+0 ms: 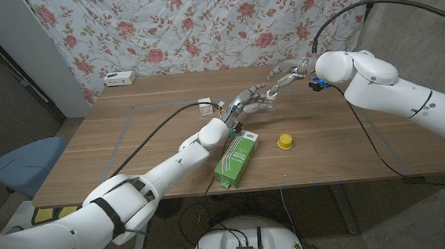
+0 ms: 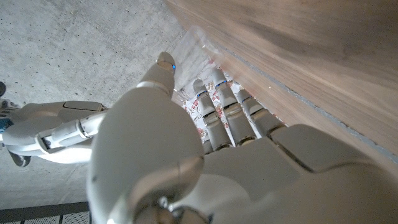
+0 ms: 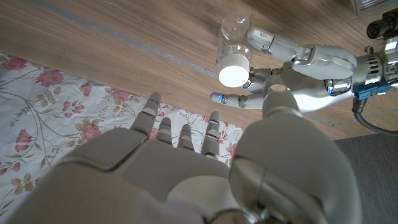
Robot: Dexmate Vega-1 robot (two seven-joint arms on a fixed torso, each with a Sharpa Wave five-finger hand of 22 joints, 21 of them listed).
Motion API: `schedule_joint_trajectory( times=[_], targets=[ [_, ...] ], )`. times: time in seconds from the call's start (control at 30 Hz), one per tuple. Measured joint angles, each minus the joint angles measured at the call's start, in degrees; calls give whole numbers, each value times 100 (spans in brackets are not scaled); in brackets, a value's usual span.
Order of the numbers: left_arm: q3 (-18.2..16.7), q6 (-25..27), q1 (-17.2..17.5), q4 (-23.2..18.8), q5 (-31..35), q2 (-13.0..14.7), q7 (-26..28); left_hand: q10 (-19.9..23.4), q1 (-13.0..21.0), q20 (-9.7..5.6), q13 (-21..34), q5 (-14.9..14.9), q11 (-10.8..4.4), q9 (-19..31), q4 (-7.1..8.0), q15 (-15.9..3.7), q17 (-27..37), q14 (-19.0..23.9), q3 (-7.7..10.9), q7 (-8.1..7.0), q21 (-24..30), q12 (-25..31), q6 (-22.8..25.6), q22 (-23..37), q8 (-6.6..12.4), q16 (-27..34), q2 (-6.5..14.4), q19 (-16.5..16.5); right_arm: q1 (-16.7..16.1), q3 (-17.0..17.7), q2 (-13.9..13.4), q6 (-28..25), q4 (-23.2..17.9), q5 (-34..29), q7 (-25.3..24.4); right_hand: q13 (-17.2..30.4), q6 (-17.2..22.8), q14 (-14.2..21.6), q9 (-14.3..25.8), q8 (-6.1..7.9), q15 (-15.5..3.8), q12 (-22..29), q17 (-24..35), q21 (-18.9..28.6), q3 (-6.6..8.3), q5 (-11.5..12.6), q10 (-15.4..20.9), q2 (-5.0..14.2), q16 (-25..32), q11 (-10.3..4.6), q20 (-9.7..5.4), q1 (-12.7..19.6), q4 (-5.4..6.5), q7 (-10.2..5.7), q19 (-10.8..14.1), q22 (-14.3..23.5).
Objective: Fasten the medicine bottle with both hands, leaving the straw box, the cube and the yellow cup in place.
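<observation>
My left hand (image 1: 251,101) is raised over the middle of the table and grips a clear medicine bottle (image 3: 234,38) with a white cap (image 3: 234,74). In the left wrist view the bottle (image 2: 191,51) shows past the fingers (image 2: 219,99). My right hand (image 1: 285,77) hovers just beyond and to the right of it, fingers spread and holding nothing; in the right wrist view my right hand (image 3: 186,162) faces the cap with a gap between them. The green straw box (image 1: 235,158) lies near the front edge, the yellow cup (image 1: 285,141) to its right, a small cube (image 1: 205,106) to the left of my left hand.
A white power strip (image 1: 119,77) sits at the table's back left corner. A floral cloth (image 1: 223,22) hangs behind the table (image 1: 128,123). A blue chair (image 1: 25,162) stands at the left. A black cable (image 1: 340,14) loops over my right arm.
</observation>
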Motion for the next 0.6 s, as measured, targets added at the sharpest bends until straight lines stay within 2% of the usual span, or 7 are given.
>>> schedule_joint_trajectory(
  times=[0.4,0.47,0.6],
  targets=[
    [-3,53,11,-28,16,-13,19,14,0,0,-3,0,-15,0,0,0,0,0,0,0,0,-1,0,0,0,0,0,0,-20,-78,124,-39,83,-353,96,0,250,129,26,72,-34,63,-13,16,42,0,85,-40,44,20,-34,98,42,33,150,0],
    [-3,54,1,-5,16,-20,19,14,0,0,-4,0,-14,0,0,0,0,0,-1,-21,0,-1,21,0,0,0,0,0,-26,-78,133,-42,89,-383,96,0,306,145,46,116,-18,67,-15,16,59,0,130,-63,44,5,-21,120,26,28,164,1],
    [4,29,-37,83,16,-56,18,14,0,0,-4,0,-14,0,0,0,0,0,-1,-21,0,-1,20,0,0,0,-1,0,-55,-81,186,-55,127,-463,96,0,334,177,52,116,-49,67,-15,16,66,0,146,-63,44,21,-65,120,19,56,208,1]
  ],
)
